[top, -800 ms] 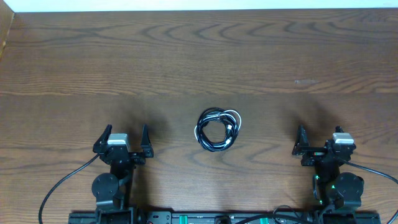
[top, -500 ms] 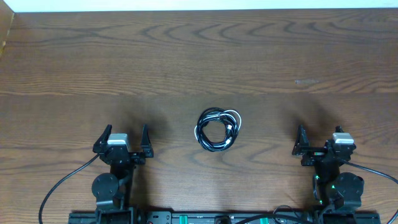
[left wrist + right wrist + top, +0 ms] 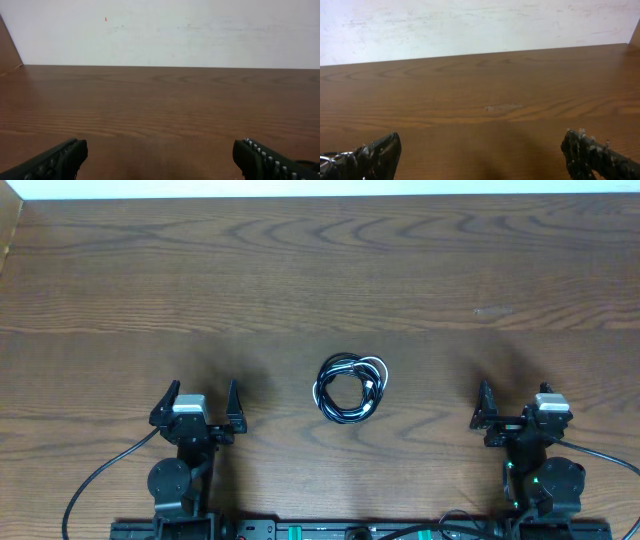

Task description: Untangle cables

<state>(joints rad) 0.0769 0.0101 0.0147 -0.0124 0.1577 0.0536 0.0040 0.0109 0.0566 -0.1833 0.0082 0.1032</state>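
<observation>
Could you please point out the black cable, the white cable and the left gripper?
black cable [image 3: 345, 416], overhead view, lower arc of its coil.
white cable [image 3: 374, 366], overhead view, upper right loop.
left gripper [image 3: 204, 388], overhead view, midway between its fingertips.

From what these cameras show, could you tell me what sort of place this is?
Probably a robotics lab or test bench: a wooden table against a plain white wall, the left gripper and right gripper open at its near edge, and a small coil of cables lying on it.
</observation>
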